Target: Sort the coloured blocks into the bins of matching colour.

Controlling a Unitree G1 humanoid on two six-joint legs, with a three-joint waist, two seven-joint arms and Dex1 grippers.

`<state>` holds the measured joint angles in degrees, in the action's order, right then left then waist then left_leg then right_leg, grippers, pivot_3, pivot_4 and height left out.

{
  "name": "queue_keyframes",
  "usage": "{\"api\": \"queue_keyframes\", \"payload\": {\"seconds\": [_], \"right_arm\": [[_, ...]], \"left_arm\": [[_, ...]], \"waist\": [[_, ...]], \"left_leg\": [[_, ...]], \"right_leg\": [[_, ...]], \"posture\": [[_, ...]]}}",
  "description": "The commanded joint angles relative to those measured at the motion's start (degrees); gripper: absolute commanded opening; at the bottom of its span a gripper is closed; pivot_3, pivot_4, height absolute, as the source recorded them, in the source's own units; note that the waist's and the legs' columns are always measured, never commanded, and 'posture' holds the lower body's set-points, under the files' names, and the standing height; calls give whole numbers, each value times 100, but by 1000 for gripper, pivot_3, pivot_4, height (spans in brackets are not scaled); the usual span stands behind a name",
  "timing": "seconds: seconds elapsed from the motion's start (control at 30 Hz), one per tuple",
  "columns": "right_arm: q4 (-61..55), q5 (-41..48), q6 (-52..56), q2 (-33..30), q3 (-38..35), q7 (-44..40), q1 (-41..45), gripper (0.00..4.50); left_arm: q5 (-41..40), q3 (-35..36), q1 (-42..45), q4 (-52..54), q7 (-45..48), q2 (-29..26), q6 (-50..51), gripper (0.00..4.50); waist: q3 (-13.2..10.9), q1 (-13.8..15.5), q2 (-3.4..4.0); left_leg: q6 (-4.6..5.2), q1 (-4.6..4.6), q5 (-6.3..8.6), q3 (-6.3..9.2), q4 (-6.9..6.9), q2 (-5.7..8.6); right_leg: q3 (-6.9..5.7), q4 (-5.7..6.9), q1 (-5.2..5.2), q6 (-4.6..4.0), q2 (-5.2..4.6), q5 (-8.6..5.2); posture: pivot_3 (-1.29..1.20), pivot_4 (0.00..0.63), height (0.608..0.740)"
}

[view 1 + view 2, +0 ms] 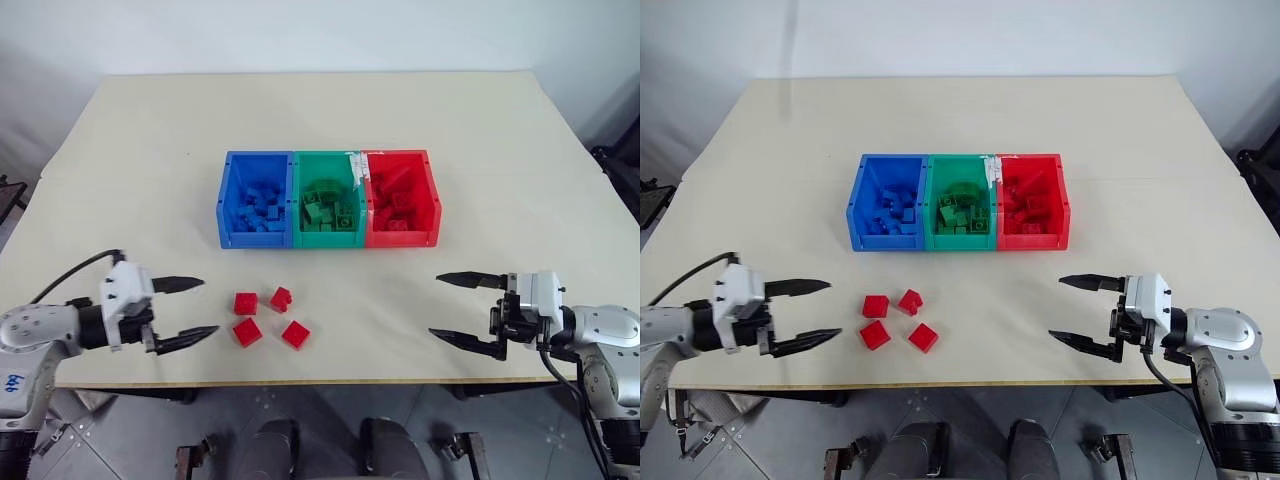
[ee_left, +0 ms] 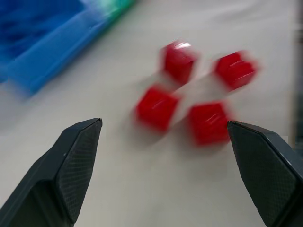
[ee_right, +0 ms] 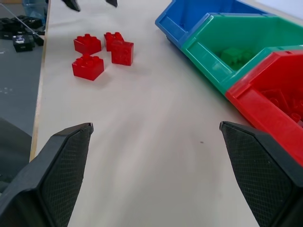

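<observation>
The big pale desk [image 1: 480,130] holds everything, and I can read no words on any of it. In the middle of the desk sit the three bins joined in a row: the blue bin [image 1: 256,201] on my left, the green bin [image 1: 327,199] in the middle, and the red bin [image 1: 401,198] on my right. Each bin has little bricks of its own colour inside. A bit of white stuff [image 1: 356,166] sticks up where the green and red bins meet. Near my edge of the desk lie four red blocks [image 1: 270,316] close together, well apart from the bins. My left gripper [image 1: 185,312] is wide open and holds nothing, just beside the red blocks. My right gripper [image 1: 462,310] is wide open too, holds nothing, and points toward them from far off. Nothing lies between the blocks and the bins.
</observation>
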<state>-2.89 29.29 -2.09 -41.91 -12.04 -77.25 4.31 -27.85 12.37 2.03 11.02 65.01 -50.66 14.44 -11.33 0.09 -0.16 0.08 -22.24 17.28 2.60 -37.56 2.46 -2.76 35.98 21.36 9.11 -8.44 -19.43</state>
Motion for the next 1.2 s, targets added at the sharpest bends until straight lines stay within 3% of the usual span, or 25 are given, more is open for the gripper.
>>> {"api": "queue_keyframes", "payload": {"seconds": [0.03,0.2,0.37,0.7,0.87,0.97,1.2], "right_arm": [[-405,224,169,-187,-242,34,-210,4485],[-891,376,406,-384,-464,36,-793,4485],[-1180,408,432,-378,-810,252,-1302,4485],[-1924,409,478,-119,-951,864,-1991,4485],[-2047,407,508,-118,-906,992,-2014,4485],[-2072,402,508,-127,-884,1034,-1999,4500],[-2090,440,483,-108,-891,1083,-1945,4500]], "left_arm": [[291,-1019,675,885,604,-196,-138,4500],[1076,-2234,1920,427,1137,-104,-279,4500],[1639,-2948,2709,-98,1461,144,-535,4500],[2471,-3648,3318,-746,1331,893,-863,4500],[2687,-3751,3385,-901,1451,934,-1056,4500],[2853,-3777,3454,-1061,1391,986,-1199,3853],[2833,-3758,3481,-1233,1448,1173,-1352,1735]], "waist": [[0,64,0],[1,119,6],[0,121,5],[0,134,4],[0,132,4],[0,132,4],[0,147,4]], "left_leg": [[0,-3,0,3,-4,2],[0,-3,0,-5,-11,2],[2,-5,1,-9,-16,-2],[5,-10,1,-1,-34,-1],[6,-9,2,3,-37,-2],[6,-9,2,2,-38,-1],[9,-6,2,12,-48,0]], "right_leg": [[-2,-1,0,0,0,0],[-3,-2,-2,-1,5,1],[-2,3,-9,1,14,2],[-8,3,-19,4,16,4],[-7,3,-20,5,17,4],[-7,3,-22,5,17,4],[-10,2,-37,8,17,6]], "posture": [[0,150,740],[0,150,740],[0,150,740],[0,150,740],[0,150,740],[0,150,740],[0,150,740]]}}
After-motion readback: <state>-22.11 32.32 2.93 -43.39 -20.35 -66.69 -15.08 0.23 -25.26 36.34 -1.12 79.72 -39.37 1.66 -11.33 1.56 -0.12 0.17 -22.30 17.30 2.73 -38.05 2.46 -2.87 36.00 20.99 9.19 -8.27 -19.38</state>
